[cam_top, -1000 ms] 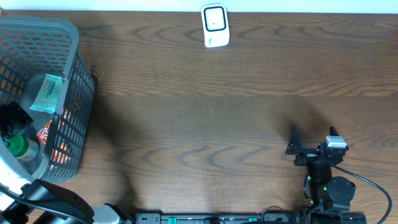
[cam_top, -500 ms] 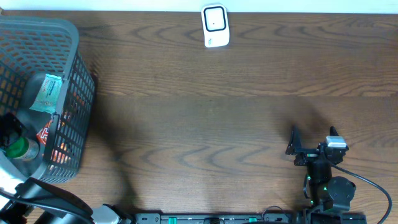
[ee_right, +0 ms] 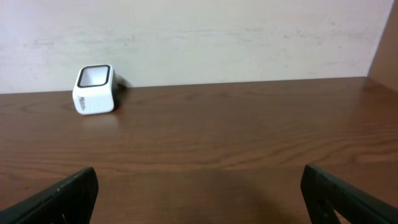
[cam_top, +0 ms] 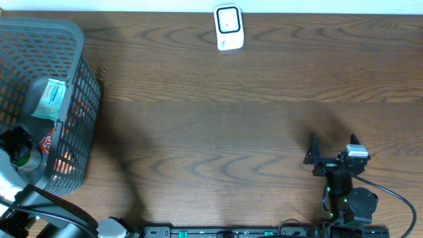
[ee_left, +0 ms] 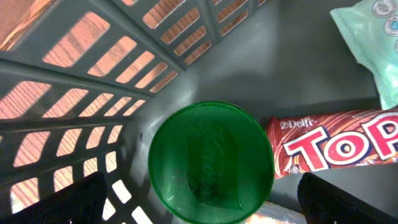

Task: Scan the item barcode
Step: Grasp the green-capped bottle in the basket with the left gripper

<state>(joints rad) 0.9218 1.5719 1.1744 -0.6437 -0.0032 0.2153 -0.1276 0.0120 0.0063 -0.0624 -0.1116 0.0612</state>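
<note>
The items lie in a grey mesh basket (cam_top: 74, 46) at the table's left edge. My left gripper (cam_top: 16, 144) is down inside it, open. In the left wrist view its dark fingers (ee_left: 68, 200) stand wide on either side of a round green lid (ee_left: 210, 163), and the left gripper (ee_left: 208, 202) is not touching it. A red Top chocolate bar (ee_left: 339, 144) lies right of the lid. A mint-green packet (cam_top: 50, 99) lies farther in. The white barcode scanner (cam_top: 229, 28) stands at the table's far edge. My right gripper (cam_top: 332, 148) is open and holds nothing.
The basket wall (ee_left: 93, 81) rises close on the left of the green lid. In the right wrist view the scanner (ee_right: 94, 89) stands far ahead to the left by the pale wall, with bare brown table (ee_right: 236, 143) between it and my right gripper (ee_right: 200, 198).
My left gripper has shifted toward the near side of the basket, coming over the green-lidded item. The right arm has not moved.
</note>
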